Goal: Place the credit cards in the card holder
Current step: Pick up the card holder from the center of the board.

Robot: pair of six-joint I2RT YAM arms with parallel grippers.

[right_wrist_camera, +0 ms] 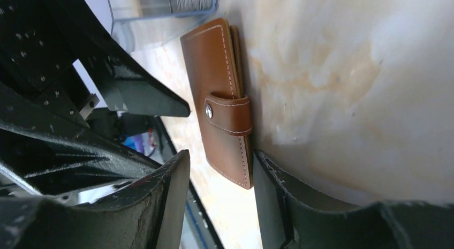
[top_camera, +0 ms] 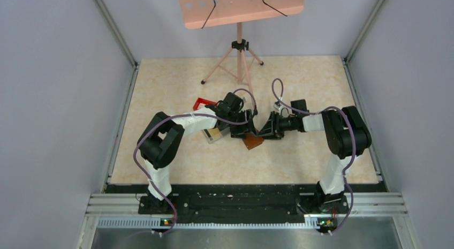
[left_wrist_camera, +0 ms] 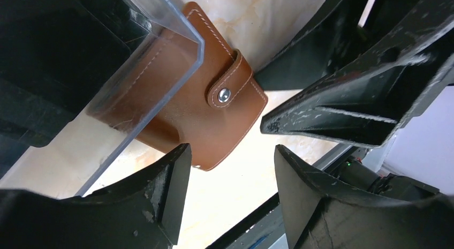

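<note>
Top view: snapped-shut card holder (top_camera: 253,142) seen lying just beside the clear box (top_camera: 217,135). Left wrist view: left gripper (left_wrist_camera: 231,152) shown open at the holder's edge, nothing gripped. Right wrist view: right gripper (right_wrist_camera: 220,158) half open, the holder's end straddled, not clamped

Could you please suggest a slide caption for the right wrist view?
The open right gripper straddles one end of the snapped-shut brown card holder.

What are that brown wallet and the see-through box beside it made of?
The small brown folding card holder looks like leather or an imitation: smooth, slight sheen, pale stitching along its edges, with a shiny metal snap stud on the strap. The clear rectangular box seems rigid plastic, possibly acrylic: transparent, glossy, thick walls.
</note>
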